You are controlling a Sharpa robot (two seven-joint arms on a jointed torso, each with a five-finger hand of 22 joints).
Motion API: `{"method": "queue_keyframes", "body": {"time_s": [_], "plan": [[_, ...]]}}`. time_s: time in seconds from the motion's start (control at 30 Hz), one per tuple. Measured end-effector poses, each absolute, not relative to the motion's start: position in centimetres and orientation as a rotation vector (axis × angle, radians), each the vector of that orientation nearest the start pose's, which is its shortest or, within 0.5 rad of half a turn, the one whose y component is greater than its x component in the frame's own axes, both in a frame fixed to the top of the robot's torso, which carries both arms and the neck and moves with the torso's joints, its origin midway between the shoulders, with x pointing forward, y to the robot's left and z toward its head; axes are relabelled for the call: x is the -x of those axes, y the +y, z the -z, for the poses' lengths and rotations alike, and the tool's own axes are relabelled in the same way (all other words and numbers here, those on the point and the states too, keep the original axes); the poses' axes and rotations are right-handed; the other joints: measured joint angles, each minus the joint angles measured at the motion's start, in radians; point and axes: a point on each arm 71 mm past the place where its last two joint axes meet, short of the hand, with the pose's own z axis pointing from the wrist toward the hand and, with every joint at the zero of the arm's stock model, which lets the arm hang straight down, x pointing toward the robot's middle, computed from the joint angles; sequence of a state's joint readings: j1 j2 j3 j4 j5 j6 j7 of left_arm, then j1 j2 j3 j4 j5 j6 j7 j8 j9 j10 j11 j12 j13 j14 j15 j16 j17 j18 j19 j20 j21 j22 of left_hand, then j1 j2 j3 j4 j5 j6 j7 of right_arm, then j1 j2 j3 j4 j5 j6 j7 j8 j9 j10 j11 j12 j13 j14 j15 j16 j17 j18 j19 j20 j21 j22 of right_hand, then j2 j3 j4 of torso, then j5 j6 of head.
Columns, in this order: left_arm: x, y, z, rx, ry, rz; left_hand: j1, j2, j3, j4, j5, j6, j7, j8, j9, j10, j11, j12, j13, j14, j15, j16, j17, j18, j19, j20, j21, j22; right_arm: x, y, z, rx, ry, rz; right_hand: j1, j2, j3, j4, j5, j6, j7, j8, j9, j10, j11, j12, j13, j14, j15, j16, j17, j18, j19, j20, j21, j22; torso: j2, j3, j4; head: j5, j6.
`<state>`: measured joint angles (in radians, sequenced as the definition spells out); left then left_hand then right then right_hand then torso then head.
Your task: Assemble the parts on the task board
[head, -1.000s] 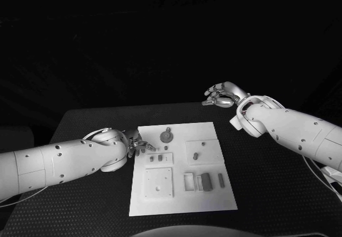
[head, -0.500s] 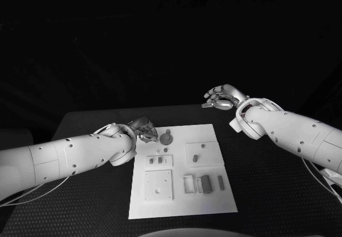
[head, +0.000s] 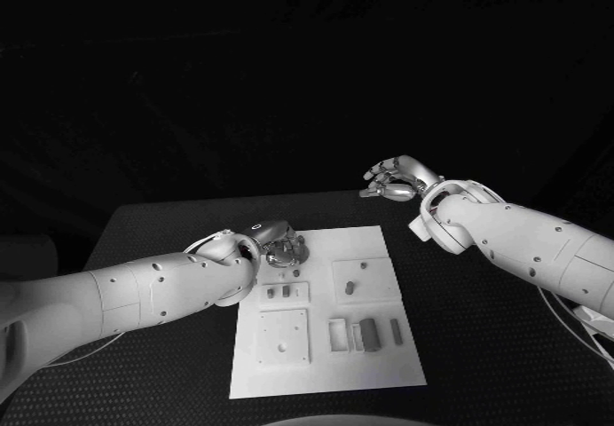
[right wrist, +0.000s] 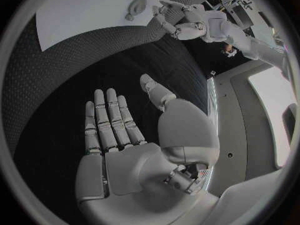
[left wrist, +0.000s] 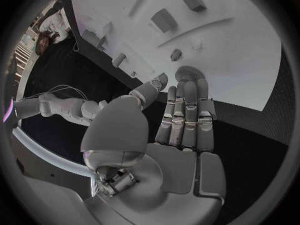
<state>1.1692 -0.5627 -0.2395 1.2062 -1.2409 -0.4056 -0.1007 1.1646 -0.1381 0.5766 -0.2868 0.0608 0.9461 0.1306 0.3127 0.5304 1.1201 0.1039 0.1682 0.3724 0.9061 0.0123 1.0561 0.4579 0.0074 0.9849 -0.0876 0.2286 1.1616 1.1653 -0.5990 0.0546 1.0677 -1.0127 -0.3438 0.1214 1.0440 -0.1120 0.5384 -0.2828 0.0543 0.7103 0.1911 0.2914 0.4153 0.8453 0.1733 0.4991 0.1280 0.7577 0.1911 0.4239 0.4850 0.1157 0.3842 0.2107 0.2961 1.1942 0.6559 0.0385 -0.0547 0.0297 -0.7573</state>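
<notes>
The task board, a white rectangular plate, is lying in the middle of the black table, its long side running away from the robot. Raised square frames and shallow recesses are breaking up its surface, and small grey parts are sitting among them: a round disc part near the far left corner, an oblong peg on a square pad, and a dark rectangular block standing beside an open frame nearer the robot.

The left hand is hovering over the board's far left corner, fingers extended side by side with their tips just beside the disc, nothing in its grasp.

The right hand is hanging beyond the table's far right edge, well apart from the board, fingers loosely spread and empty.
</notes>
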Motion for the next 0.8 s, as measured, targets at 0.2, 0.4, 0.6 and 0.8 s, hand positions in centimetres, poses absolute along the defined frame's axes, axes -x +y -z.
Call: {"method": "queue_keyframes", "body": {"time_s": [0.2, 0.4, 0.6, 0.8], "plan": [[-49.9, 14.8, 28.7, -0.106, 1.835, 0.624, 0.000, -0.008, -0.013, 0.005, -0.004, -0.001, 0.001, -0.004, -0.005, 0.006, 0.005, -0.014, -0.014, 0.009, -0.002, 0.000, 0.008, 0.000, 0.012, -0.002, 0.000, 0.003, -56.5, -21.2, 19.6, -0.308, 1.584, -0.843, 0.000, 0.000, 0.000, 0.000, 0.000, 0.000, 0.000, 0.000, 0.000, 0.000, 0.000, 0.000, 0.000, 0.000, 0.000, 0.000, 0.001, 0.000, 0.000, 0.000, -0.004, 0.000, 0.000, 0.0006, -0.0003, -0.002, 0.000], [-49.6, 14.5, 29.4, -0.163, 1.851, 0.615, -0.011, -0.019, -0.020, 0.007, -0.004, -0.001, 0.001, -0.004, -0.006, 0.013, 0.005, -0.019, -0.018, 0.011, -0.004, 0.000, 0.012, 0.000, 0.014, 0.000, 0.000, 0.006, -56.6, -21.2, 19.6, -0.309, 1.583, -0.842, 0.000, 0.000, 0.000, 0.000, 0.000, 0.000, 0.000, 0.000, 0.000, 0.000, 0.000, 0.000, -0.001, 0.000, 0.000, 0.000, 0.001, 0.000, 0.000, 0.000, -0.004, 0.001, 0.000, 0.0007, 0.0001, -0.005, -0.003], [-49.5, 14.7, 30.0, -0.195, 1.877, 0.598, -0.011, -0.019, -0.020, 0.007, -0.004, 0.006, 0.001, -0.004, -0.006, 0.025, 0.003, -0.026, -0.021, 0.011, -0.004, 0.000, 0.015, 0.000, 0.014, 0.000, -0.004, 0.007, -56.5, -21.2, 19.6, -0.309, 1.583, -0.843, 0.000, 0.000, 0.000, 0.000, 0.000, 0.000, 0.000, 0.000, 0.000, 0.000, 0.000, 0.000, -0.001, 0.000, 0.000, 0.000, 0.002, 0.000, 0.000, 0.000, -0.004, 0.001, 0.000, 0.0006, 0.0011, -0.006, -0.004], [-49.7, 14.8, 30.2, -0.209, 1.886, 0.583, -0.011, -0.019, -0.020, 0.007, -0.004, 0.006, 0.001, -0.004, -0.010, 0.025, 0.003, -0.035, -0.027, 0.011, -0.004, 0.000, 0.017, 0.000, 0.016, -0.002, -0.004, 0.009, -56.5, -21.1, 19.6, -0.308, 1.584, -0.845, 0.000, 0.000, 0.000, 0.000, 0.000, 0.000, 0.000, 0.000, 0.000, 0.000, 0.000, 0.000, -0.002, 0.000, 0.000, 0.000, 0.002, 0.000, 0.000, 0.000, -0.004, 0.002, -0.001, 0.0007, 0.0016, -0.007, -0.004]]}}
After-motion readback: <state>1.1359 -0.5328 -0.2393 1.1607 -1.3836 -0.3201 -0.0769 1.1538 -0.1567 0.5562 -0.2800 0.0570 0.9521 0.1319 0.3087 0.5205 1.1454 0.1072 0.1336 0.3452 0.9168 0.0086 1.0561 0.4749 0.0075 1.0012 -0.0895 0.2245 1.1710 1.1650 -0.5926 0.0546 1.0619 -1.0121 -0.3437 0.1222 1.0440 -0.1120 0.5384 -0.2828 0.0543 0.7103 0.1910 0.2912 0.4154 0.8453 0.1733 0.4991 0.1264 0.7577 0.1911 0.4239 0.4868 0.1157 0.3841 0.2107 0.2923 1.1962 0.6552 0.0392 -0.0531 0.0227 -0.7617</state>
